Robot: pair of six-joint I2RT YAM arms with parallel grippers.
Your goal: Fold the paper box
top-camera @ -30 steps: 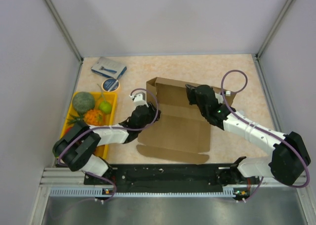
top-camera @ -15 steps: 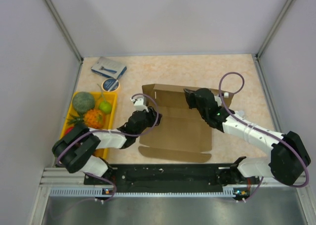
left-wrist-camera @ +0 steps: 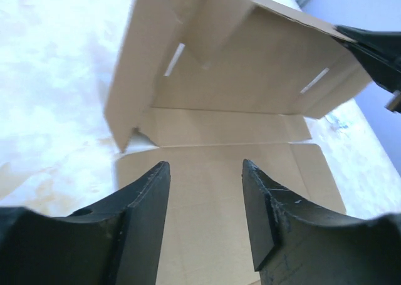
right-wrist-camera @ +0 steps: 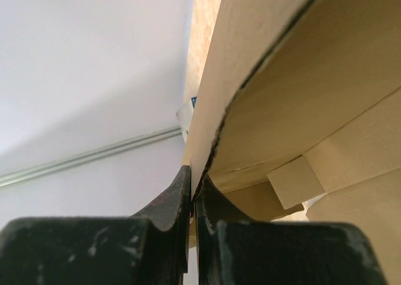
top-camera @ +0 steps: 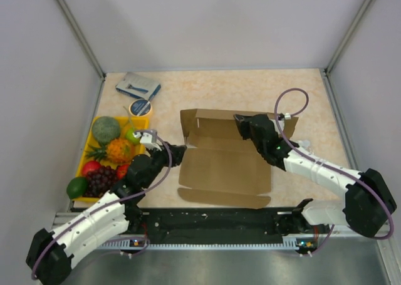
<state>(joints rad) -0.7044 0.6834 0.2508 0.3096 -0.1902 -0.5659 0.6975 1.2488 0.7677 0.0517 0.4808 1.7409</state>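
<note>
- Yellow tray (top-camera: 145, 126) at the bench's (top-camera: 250, 91) left edge, holding a green melon (top-camera: 106, 129), a green apple (top-camera: 133, 135), a small pineapple (top-camera: 119, 150), a red apple (top-camera: 91, 168) and dark grapes (top-camera: 100, 180).
- Blue-grey packet (top-camera: 138, 84) and tape roll (top-camera: 139, 107) beyond the tray.

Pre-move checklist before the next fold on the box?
1. Right gripper clamped on the paper box: ok, fingers shut on the edge of the back panel.
2. Left gripper free: ok, jaws open, nothing between them, facing the box's left side.
3. Back panel raised: ok, it stands up from the base.
4. Front flap folded: not ok, it lies flat on the table.
5. Left arm clear of the yellow tray: cannot tell, since from above the arm overlaps the tray's near corner.
</note>
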